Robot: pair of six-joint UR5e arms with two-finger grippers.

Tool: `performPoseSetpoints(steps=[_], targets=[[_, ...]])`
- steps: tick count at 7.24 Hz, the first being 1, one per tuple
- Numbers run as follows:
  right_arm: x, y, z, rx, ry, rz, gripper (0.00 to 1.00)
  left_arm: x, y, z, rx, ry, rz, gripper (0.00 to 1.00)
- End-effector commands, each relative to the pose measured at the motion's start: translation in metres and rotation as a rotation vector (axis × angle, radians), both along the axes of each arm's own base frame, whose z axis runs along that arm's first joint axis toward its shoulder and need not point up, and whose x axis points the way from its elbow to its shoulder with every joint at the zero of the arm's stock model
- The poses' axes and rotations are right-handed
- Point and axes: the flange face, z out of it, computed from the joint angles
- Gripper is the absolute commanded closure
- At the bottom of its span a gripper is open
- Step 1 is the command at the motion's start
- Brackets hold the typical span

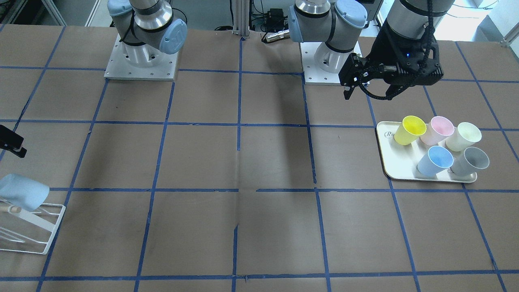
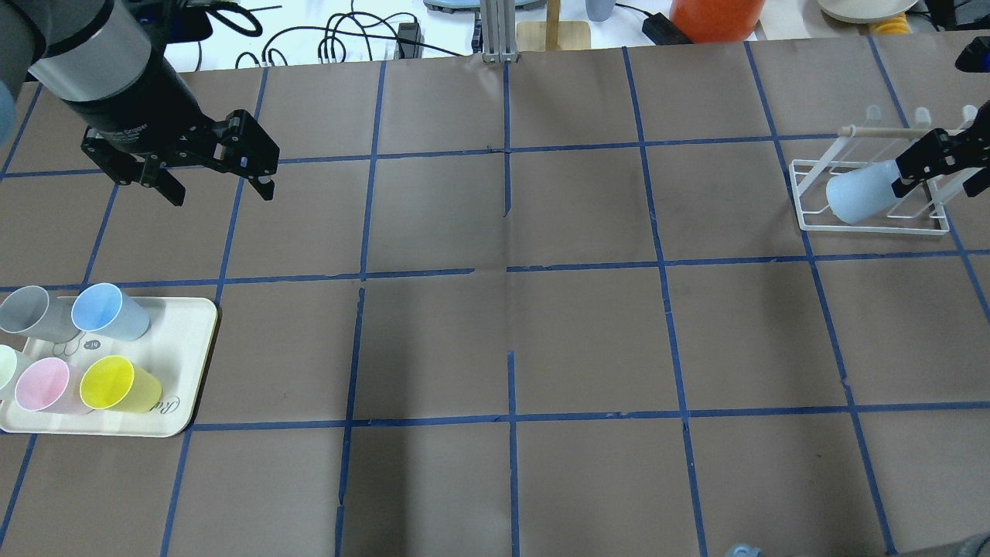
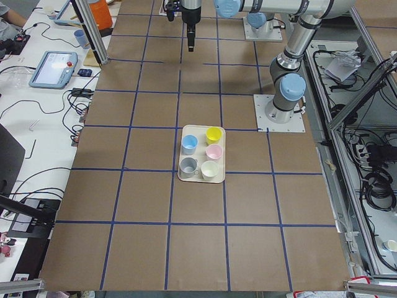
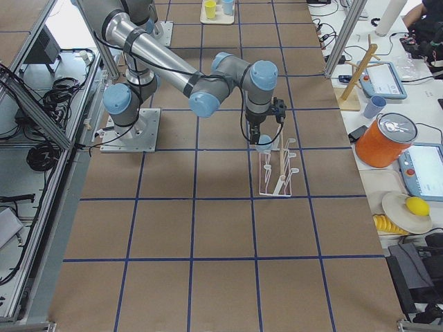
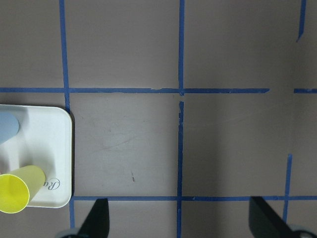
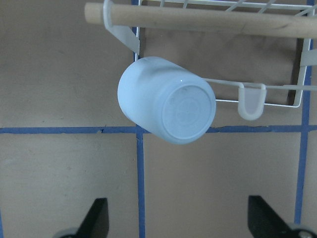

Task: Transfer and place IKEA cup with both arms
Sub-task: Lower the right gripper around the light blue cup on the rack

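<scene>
The IKEA cup (image 2: 857, 201) is pale sky-blue and hangs upside down and tilted on a peg of the white wire rack (image 2: 874, 226). It also shows in the front view (image 1: 22, 191) and, base toward the camera, in the right wrist view (image 6: 166, 99). My right gripper (image 2: 937, 166) is open, just above the cup and apart from it; in its wrist view (image 6: 181, 220) the fingers stand wide and empty. My left gripper (image 2: 220, 189) is open and empty, in the air beyond the tray (image 2: 186, 363). A second blue cup (image 2: 108, 312) stands on that tray.
The cream tray (image 1: 391, 160) also holds a yellow cup (image 2: 117, 384), a pink cup (image 2: 42, 384), a grey cup (image 2: 29, 311) and a pale green one. A wooden rod (image 6: 198, 20) runs across the rack. Blue tape lines grid the brown table.
</scene>
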Motion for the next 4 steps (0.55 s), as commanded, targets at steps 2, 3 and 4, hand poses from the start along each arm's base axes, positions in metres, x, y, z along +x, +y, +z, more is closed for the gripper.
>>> performPoseSetpoints(steps=[2,3,4], targets=[[-0.0042,-0.0113,-0.0253,0.005,-0.027,-0.001,0.0,0.0,-0.0001,-0.0008,0.002,0.0,-0.001,0.0],[-0.0035,-0.0127,-0.0255,-0.002,-0.028,-0.003,0.0,0.0,-0.0001,-0.0008,0.002,0.0,-0.001,0.0],[-0.0053,-0.016,-0.0253,-0.024,-0.017,-0.006,0.0,-0.0001,-0.0001,-0.0008,0.002,0.002,-0.001,0.0]])
